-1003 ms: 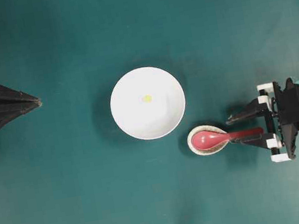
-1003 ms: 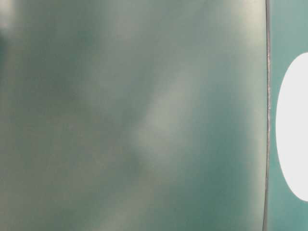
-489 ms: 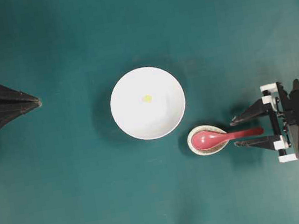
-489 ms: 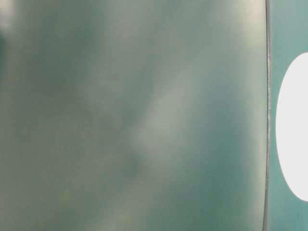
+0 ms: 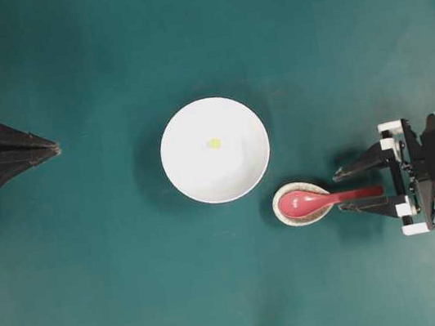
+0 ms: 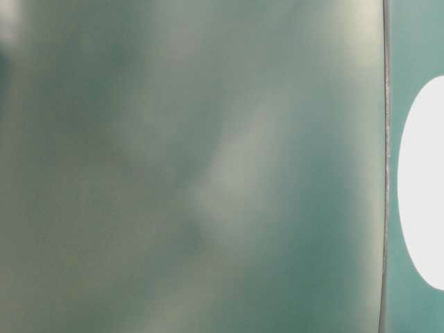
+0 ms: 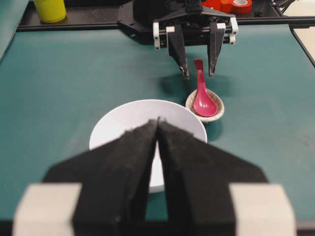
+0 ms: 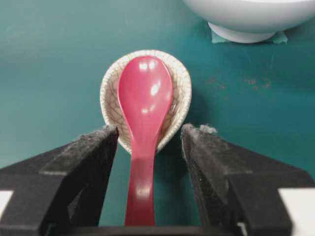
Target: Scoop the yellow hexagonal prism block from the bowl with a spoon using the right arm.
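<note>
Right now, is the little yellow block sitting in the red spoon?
No, the yellow block lies in the white bowl, while the red spoon rests empty on its speckled rest.

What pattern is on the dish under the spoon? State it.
Beige crackle-glaze spoon rest; the right wrist view shows it best.

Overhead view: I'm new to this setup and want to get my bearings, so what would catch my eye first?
The white bowl sits mid-table with a tiny yellow block inside it. Just below and to its right, a glossy red spoon lies with its scoop in a small speckled rest. The right gripper has its jaws open on either side of the spoon's handle, while the left gripper stays shut at the left edge.
</note>
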You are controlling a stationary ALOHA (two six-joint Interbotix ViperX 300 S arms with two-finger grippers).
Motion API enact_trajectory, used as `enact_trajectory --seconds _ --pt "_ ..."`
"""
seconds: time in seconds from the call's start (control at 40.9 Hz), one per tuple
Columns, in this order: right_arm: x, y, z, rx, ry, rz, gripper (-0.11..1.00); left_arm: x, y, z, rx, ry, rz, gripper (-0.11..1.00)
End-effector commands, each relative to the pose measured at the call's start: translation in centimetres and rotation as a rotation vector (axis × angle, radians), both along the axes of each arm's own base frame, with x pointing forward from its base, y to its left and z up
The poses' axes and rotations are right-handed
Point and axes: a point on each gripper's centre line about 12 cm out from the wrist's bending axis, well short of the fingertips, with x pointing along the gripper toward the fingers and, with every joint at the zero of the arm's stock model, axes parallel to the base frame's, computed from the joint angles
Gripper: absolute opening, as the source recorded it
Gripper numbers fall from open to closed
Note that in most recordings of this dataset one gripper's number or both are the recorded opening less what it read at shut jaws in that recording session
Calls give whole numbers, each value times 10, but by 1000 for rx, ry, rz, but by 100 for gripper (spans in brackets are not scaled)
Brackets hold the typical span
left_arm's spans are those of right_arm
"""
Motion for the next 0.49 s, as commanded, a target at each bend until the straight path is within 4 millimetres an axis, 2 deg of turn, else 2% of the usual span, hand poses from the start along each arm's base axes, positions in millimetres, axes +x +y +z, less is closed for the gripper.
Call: enact_trajectory --seconds 0.0,0.465 --pt "2 3 1 10 -31 9 59 3 0 12 4 -37 0 10" --pt "5 7 -12 4 -2 34 58 3 0 11 4 -35 0 10"
